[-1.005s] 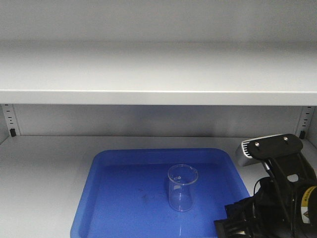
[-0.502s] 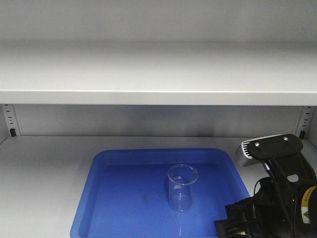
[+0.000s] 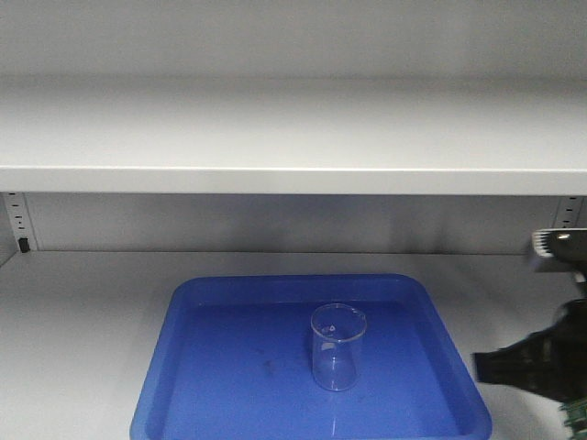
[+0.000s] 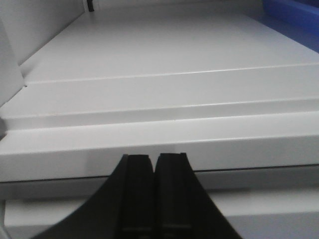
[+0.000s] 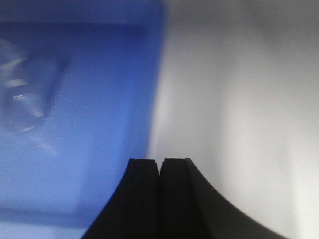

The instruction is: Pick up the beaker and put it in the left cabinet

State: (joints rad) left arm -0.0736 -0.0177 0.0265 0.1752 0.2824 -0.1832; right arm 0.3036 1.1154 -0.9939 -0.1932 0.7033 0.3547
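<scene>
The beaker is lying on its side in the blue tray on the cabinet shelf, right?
Not quite. The beaker stands upright, its open rim facing up, in the blue tray on the cabinet shelf. The exterior front-facing view shows it.

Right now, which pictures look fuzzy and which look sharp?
The right wrist view is fuzziest: the beaker is a smeared ghost on the blue tray. In the exterior front-facing view the beaker is crisp, but the right gripper at the edge is blurred. The left wrist view is fairly sharp on the cabinet shelf.
</scene>
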